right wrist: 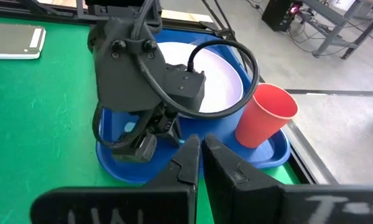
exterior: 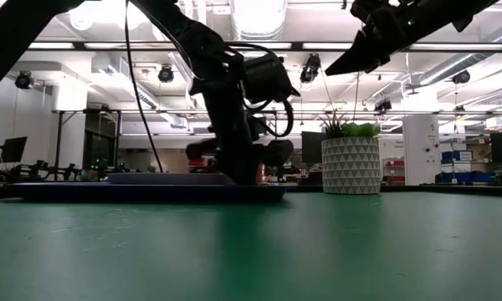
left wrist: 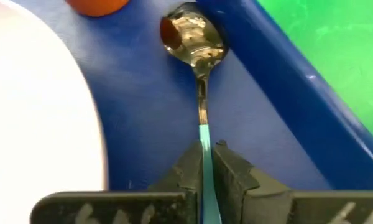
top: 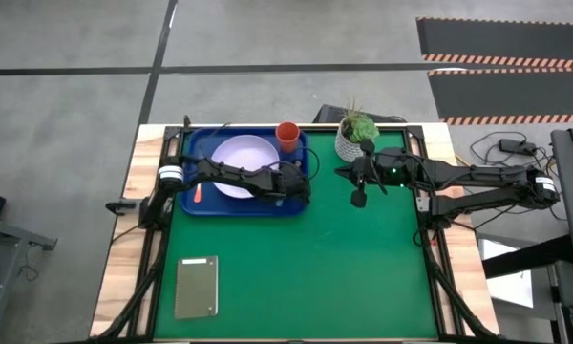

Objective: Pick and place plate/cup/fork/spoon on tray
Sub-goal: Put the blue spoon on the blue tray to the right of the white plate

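The dark blue tray (top: 196,203) lies at the far left of the green table. On it rest the lavender plate (top: 244,164), the orange-red cup (top: 287,136) upright at its far right corner, and the fork's orange handle (top: 197,194) left of the plate. My left gripper (left wrist: 206,168) reaches into the tray's right end (top: 301,189) and is shut on the spoon (left wrist: 196,43), which the arm hides in the high view. My right gripper (top: 359,199) hangs shut above the table, right of the tray, holding nothing. My left gripper pinches the spoon's light blue handle (left wrist: 206,140) between its two fingers. The fingers slant down from the table's left and run along the spoon. The metal bowl (left wrist: 193,37) points away from the fingers and lies low on the tray floor beside the tray's rim.
A white pot with a green plant (top: 353,141) stands at the far edge beside my right arm. A grey-green slab (top: 197,286) lies near the table's front left. The middle and right of the green mat hold nothing else.
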Action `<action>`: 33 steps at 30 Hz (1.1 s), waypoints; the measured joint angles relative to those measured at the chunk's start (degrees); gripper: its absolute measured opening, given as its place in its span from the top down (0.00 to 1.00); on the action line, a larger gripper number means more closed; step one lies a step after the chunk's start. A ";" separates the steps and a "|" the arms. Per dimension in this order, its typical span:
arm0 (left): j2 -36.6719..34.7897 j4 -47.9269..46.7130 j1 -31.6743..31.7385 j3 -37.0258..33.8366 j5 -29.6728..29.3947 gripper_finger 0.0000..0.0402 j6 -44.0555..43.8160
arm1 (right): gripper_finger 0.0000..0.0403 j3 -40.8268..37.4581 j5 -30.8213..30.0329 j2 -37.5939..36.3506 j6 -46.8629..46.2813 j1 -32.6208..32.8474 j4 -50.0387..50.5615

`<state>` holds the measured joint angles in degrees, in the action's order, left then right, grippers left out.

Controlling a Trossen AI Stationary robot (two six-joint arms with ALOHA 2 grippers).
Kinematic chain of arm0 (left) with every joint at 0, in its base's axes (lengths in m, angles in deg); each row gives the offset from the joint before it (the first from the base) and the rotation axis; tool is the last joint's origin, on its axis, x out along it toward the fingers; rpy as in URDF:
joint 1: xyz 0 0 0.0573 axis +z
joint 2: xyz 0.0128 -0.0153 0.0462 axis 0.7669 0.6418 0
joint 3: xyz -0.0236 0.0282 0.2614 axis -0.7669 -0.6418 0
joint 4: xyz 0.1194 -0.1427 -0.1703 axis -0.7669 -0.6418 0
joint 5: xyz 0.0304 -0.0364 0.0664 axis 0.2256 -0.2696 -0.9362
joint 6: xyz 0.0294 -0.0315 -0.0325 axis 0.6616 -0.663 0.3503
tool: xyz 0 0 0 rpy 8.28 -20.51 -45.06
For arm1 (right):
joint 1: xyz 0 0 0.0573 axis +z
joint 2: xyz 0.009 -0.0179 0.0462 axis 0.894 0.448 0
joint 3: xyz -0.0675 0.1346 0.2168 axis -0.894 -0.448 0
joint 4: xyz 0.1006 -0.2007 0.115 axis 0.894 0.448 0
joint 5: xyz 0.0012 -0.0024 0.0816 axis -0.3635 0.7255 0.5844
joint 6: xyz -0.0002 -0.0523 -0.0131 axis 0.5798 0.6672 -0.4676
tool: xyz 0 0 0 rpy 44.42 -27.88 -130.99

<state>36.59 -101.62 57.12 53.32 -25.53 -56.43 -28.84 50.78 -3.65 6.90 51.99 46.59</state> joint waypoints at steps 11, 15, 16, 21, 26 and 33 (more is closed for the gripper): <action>-3.81 0.32 -0.05 0.74 1.01 0.99 3.59 | 0.98 -0.09 0.00 0.02 0.04 0.00 0.37; -8.22 0.16 -0.62 0.37 0.99 0.99 6.66 | 0.98 -0.14 2.13 0.02 1.00 -0.07 2.42; -9.56 0.34 -0.89 0.34 0.95 0.99 8.00 | 0.98 -0.17 3.59 0.02 1.44 -0.07 2.92; -16.67 3.02 -3.78 -0.76 1.21 0.99 16.86 | 0.98 -0.17 11.69 -0.59 2.74 -0.02 2.34; -24.53 18.78 -6.79 -7.60 6.31 0.99 25.51 | 0.98 -0.17 16.25 -1.64 4.53 0.00 2.13; -31.97 59.81 -8.24 -27.13 23.43 1.00 38.06 | 0.98 -1.19 27.71 -2.10 6.92 0.15 -2.32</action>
<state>4.61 -41.81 48.88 26.20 -2.10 -18.37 -30.03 78.49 -5.75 13.82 52.14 44.27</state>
